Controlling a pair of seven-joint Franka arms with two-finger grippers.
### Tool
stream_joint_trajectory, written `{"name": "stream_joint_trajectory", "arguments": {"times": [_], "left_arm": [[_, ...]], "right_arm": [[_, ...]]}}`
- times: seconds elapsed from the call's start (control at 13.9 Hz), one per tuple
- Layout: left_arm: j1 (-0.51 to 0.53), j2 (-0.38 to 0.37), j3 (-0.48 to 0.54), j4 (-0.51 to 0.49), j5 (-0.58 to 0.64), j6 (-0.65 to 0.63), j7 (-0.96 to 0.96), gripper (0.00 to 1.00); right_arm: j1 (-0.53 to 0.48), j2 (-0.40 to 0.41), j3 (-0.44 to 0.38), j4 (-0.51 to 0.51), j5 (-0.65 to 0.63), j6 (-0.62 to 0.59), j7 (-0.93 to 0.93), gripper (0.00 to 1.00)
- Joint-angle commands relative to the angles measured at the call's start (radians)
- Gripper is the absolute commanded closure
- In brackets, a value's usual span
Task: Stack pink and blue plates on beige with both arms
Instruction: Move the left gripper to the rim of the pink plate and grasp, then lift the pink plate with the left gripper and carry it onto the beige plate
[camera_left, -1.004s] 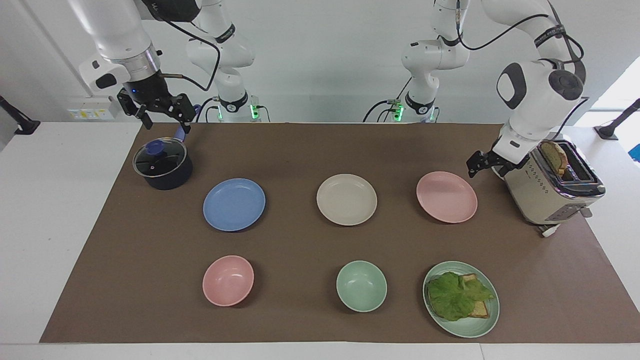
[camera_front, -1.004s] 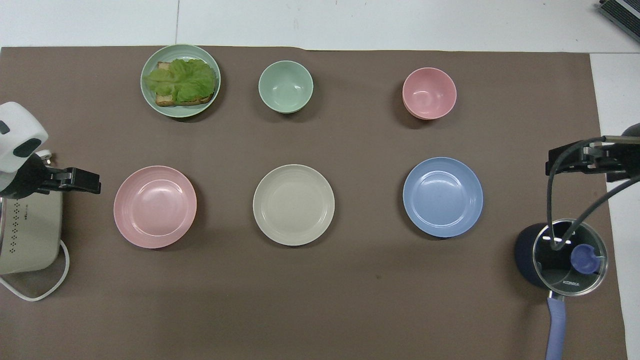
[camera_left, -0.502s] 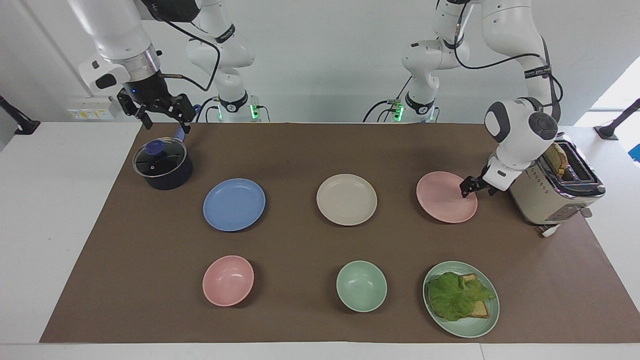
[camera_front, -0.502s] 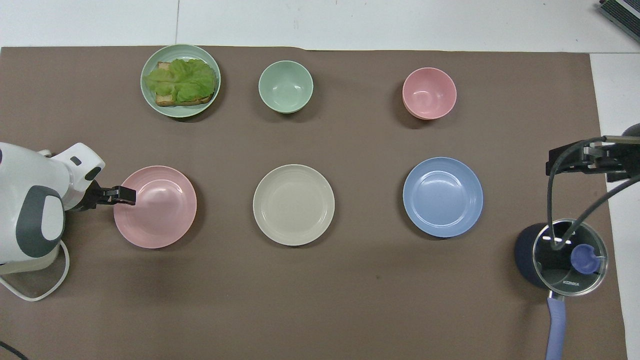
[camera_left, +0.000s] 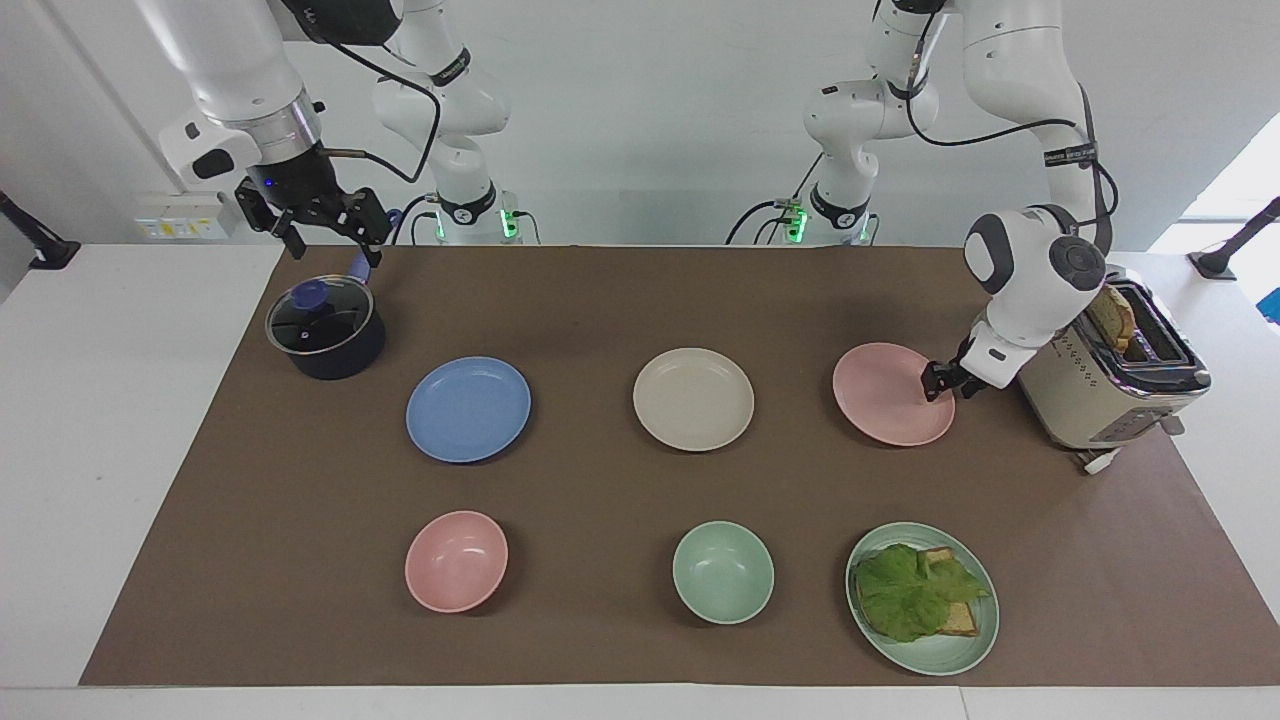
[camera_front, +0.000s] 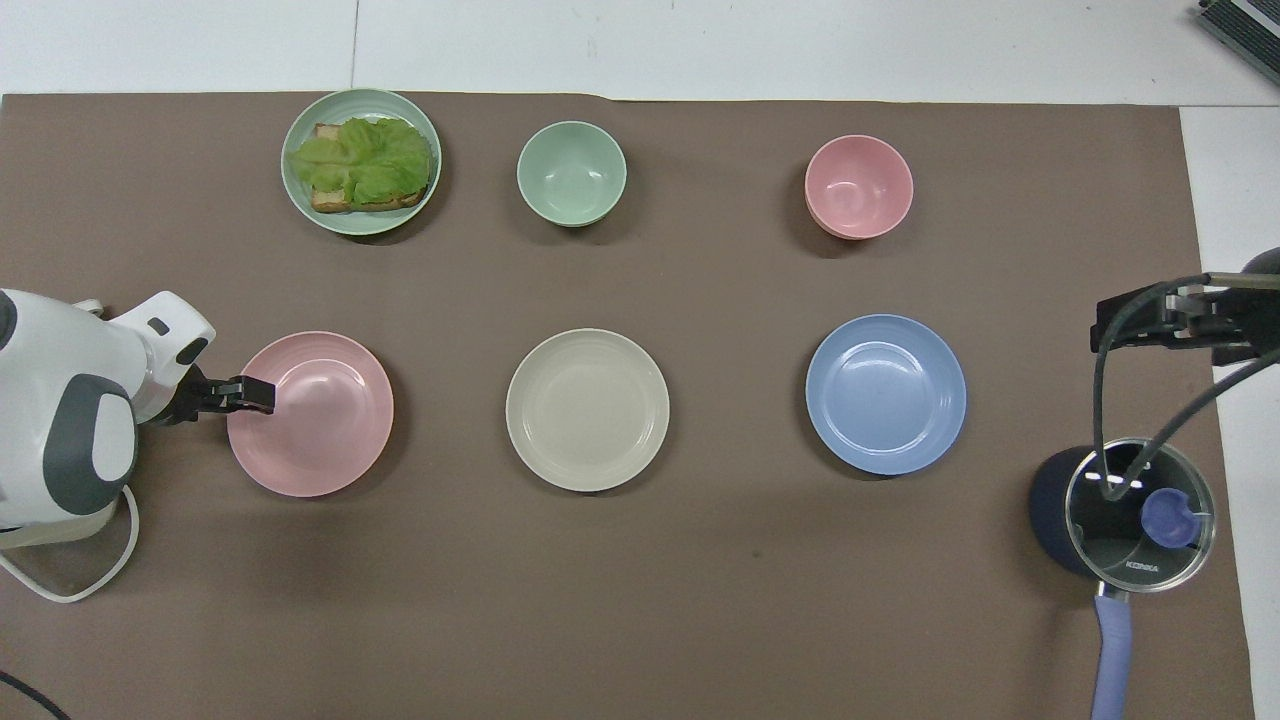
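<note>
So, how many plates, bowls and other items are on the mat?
Plates: 4, pink, beige, blue, green
Bowls: 2, pink, green
Pot: 1
Toaster: 1
Total: 8

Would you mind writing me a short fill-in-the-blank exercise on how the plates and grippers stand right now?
1. The left gripper is at the rim of the ____ plate.
2. The beige plate lies between the pink plate and the ____ plate.
3. The right gripper waits in the air over the lidded ____.
4. The plate with lettuce is ____ in colour.

Missing words: pink; blue; pot; green
</note>
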Motion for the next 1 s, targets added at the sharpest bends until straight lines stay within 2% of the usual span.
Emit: {"name": "stream_joint_trajectory", "arguments": {"times": [0.0, 0.22, 0.43, 0.57, 0.72, 0.93], "left_arm": [[0.015, -0.007, -0.006, -0.012, 0.004, 0.019, 0.043, 1.00], [0.043, 0.011, -0.008, 0.047, 0.004, -0.037, 0.106, 1.00], [0.046, 0.013, -0.006, 0.211, 0.002, -0.242, 0.138, 1.00], [0.047, 0.000, -0.006, 0.288, -0.054, -0.341, 0.142, 1.00], [0.047, -0.032, -0.006, 0.325, -0.102, -0.418, 0.142, 1.00], [0.037, -0.091, -0.009, 0.330, -0.202, -0.468, 0.101, 1.00]], "right_arm": [[-0.011, -0.027, 0.006, -0.029, 0.005, -0.005, -0.002, 0.00], [-0.011, -0.028, 0.006, -0.030, 0.005, -0.005, -0.004, 0.00], [-0.011, -0.028, 0.006, -0.030, 0.005, -0.005, -0.009, 0.00], [-0.013, -0.028, 0.006, -0.030, 0.005, -0.005, -0.013, 0.00], [-0.013, -0.028, 0.006, -0.032, 0.005, -0.003, -0.013, 0.00], [-0.013, -0.028, 0.006, -0.033, 0.005, -0.005, -0.015, 0.00]]}}
